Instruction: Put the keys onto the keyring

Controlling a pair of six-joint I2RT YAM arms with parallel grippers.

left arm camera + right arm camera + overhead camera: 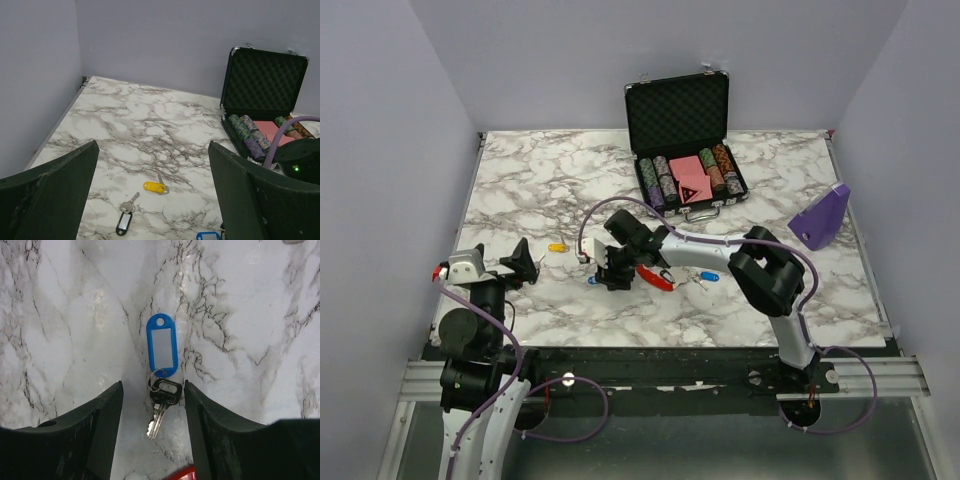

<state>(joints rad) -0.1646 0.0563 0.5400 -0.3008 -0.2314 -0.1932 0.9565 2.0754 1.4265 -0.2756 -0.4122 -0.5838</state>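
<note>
You have no key on the keyring [656, 279] yet; it lies loose on the bench [520, 180]. Your right tool [152, 390] stands spread astride the blue-tagged key [161, 347], not touching it. Your left tool [153, 150] hangs wide and empty near the yellow-tagged key [154, 187]. All the threading is left.

Four keys are counted on the one bench [770, 300], each fitted with a single tag: one yellow-tagged key [154, 187], one black-tagged key [124, 223], one blue-tagged key [161, 345] and one light-blue-tagged key [708, 277]. One red keyring [657, 278], one purple object [820, 218] and one open black case [678, 105] with one pink block [690, 178] inside it are also counted, while the poker chips [660, 182] in the case are packed too closely to be numbered. Two tools are counted, the left tool [528, 262] and the right tool [153, 390].
</note>
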